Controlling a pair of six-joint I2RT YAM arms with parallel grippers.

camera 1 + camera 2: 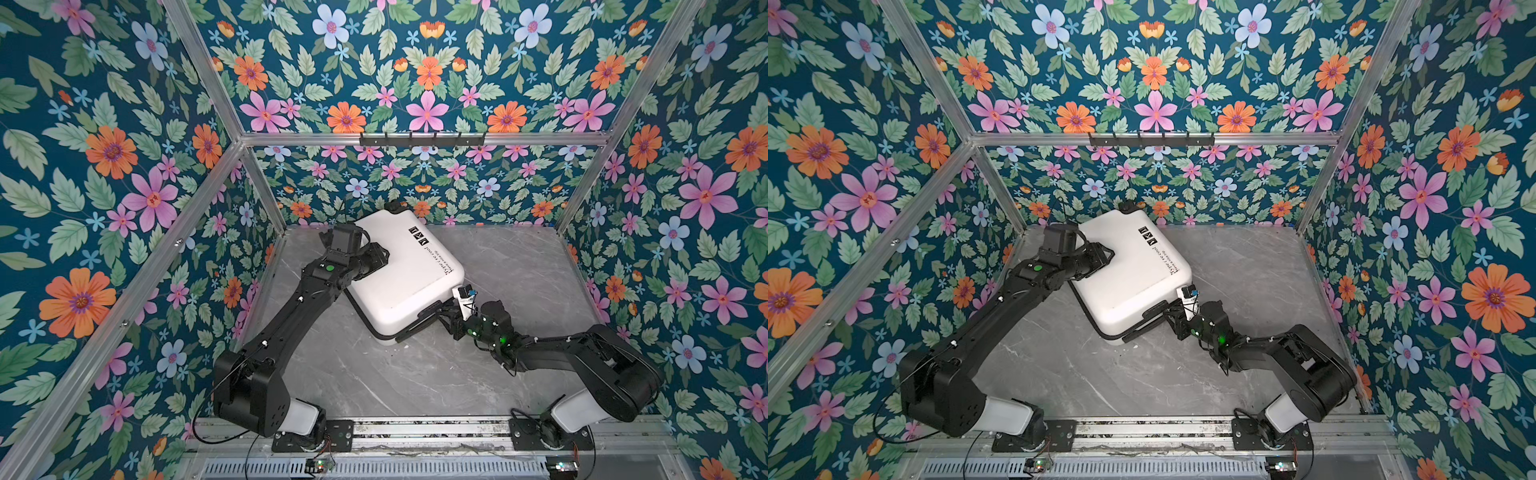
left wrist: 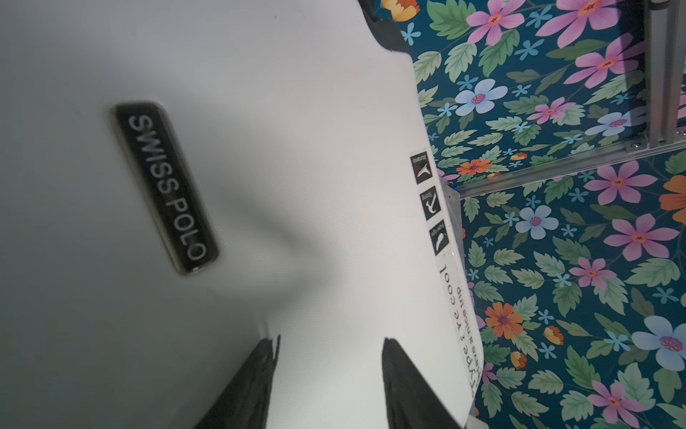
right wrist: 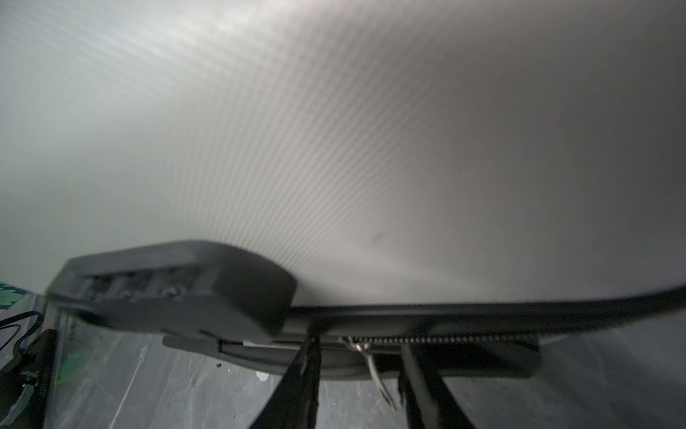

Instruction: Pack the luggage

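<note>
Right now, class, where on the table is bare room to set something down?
Bare table between luggage and right wall; in front, between left arm and right arm. Crowded at the luggage's near edge, by the right claw.

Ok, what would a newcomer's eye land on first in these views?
The closed white suitcase, lying flat and askew on the grey marble table, against loud floral wallpaper. The left gripper rests open on its shell by the SWISS POLO badge; the right gripper straddles the zipper pull at its near edge.
</note>
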